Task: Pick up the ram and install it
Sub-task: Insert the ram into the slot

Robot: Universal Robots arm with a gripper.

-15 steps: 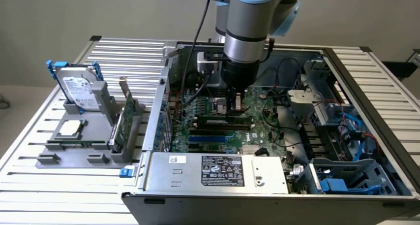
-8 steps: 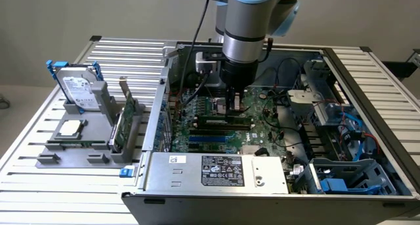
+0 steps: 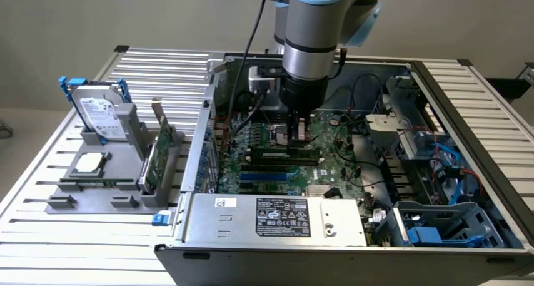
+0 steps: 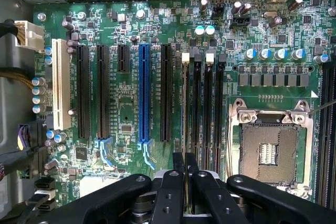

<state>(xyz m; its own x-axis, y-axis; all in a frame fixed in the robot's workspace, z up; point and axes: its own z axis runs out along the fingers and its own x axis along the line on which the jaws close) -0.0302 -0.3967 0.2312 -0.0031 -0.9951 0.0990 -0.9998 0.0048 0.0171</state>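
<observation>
Green motherboard (image 3: 321, 167) fills the open computer case (image 3: 467, 173), where the claw (image 3: 296, 132) reaches down onto the memory slots (image 3: 279, 162). A grey holder (image 3: 62, 203) at the exterior view's left carries a hard drive (image 3: 99, 114). In the wrist view, the claw (image 4: 185, 163), nearly closed, pinches the ram (image 4: 185, 114), which sits edge-on along one memory slot.

Above the board (image 3: 334, 164) your gripper (image 3: 298, 134) has open room. PSU (image 3: 276, 217) walls the near edge; drive cage (image 3: 442, 214) and cables (image 3: 448, 156) crowd the exterior view's right.
</observation>
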